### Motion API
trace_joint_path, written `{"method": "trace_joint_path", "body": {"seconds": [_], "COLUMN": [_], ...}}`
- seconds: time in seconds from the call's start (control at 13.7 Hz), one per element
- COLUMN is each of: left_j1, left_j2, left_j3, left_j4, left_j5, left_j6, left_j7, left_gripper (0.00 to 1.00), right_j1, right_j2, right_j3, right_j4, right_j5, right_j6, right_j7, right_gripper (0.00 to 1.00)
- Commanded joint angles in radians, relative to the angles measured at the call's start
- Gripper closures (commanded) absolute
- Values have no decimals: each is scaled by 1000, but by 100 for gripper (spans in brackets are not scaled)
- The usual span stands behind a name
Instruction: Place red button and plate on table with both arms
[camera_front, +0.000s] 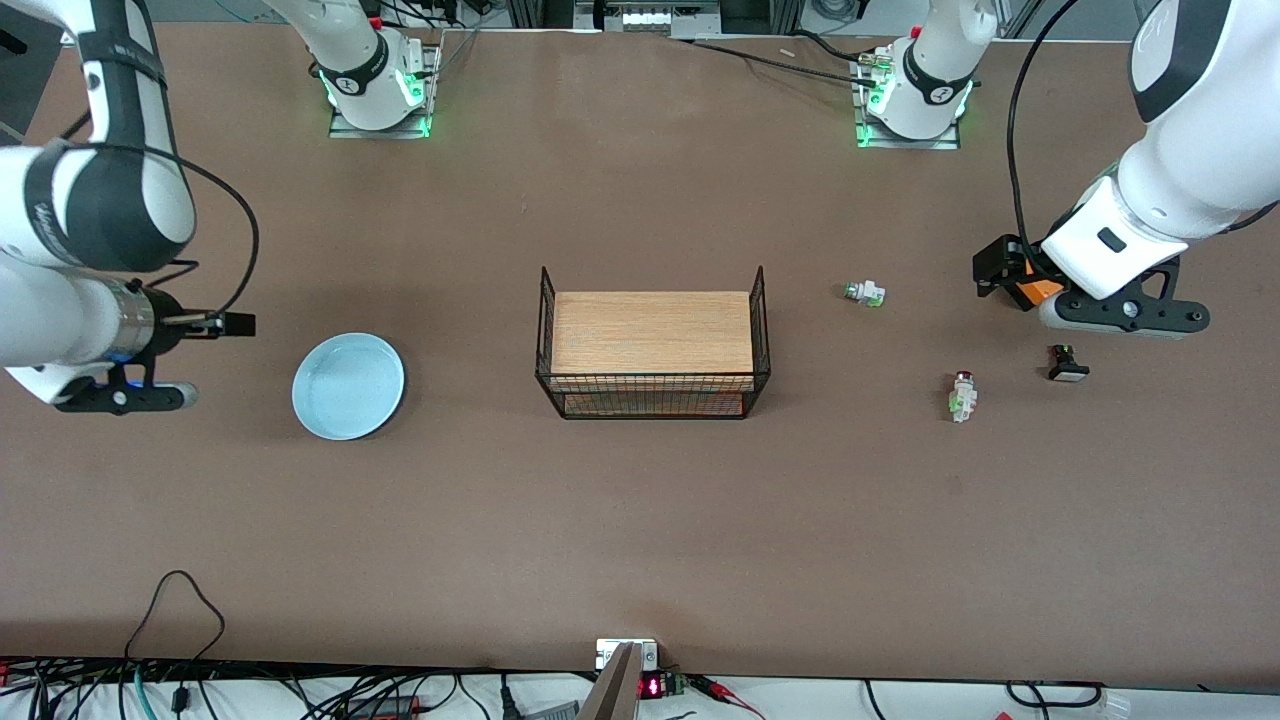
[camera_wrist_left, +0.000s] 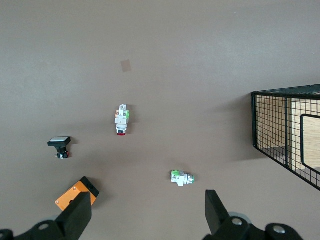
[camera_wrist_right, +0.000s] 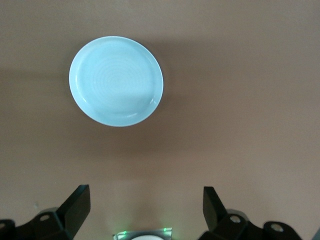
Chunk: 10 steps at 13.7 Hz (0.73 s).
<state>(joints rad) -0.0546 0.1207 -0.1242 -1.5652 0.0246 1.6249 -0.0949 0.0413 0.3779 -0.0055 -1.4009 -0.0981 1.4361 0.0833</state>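
The red button (camera_front: 963, 396) lies on its side on the brown table (camera_front: 640, 520), toward the left arm's end; it also shows in the left wrist view (camera_wrist_left: 121, 120). The light blue plate (camera_front: 348, 386) sits flat on the table toward the right arm's end and shows in the right wrist view (camera_wrist_right: 116, 80). My left gripper (camera_front: 1122, 312) hangs open and empty over the table beside the button parts (camera_wrist_left: 145, 216). My right gripper (camera_front: 120, 397) hangs open and empty over bare table beside the plate (camera_wrist_right: 145, 207).
A wood-topped black wire rack (camera_front: 652, 345) stands mid-table. A green-ended part (camera_front: 864, 293) lies between the rack and the left gripper. A black-and-white part (camera_front: 1067, 363) lies close to the left gripper. Cables run along the table's near edge.
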Motion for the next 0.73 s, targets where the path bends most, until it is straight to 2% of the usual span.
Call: {"method": "trace_joint_path", "body": {"seconds": [0.0,0.15,0.37,0.66], "left_j1": [-2,-2,-2,-1], "left_j2": [-18,-18,-18,-18], "left_j3": [0,0,0,0], "left_j4": [-15,-15,-15,-15], "left_j5": [18,18,18,18], "left_j6": [-5,-5,-5,-5], "left_j7": [4,4,4,6], "left_gripper": [0,0,0,0], "right_j1": [5,23,72,25], "right_j2": [-30,-63,-177,-309], "right_j3": [9,9,30,36], "right_j4": [66,105,93,-19], "right_j5": [-8,7,3,26], "right_j6": [-121,-193,-186,-157], "right_j7": [102,163,176,175], "right_gripper": [0,0,0,0]}}
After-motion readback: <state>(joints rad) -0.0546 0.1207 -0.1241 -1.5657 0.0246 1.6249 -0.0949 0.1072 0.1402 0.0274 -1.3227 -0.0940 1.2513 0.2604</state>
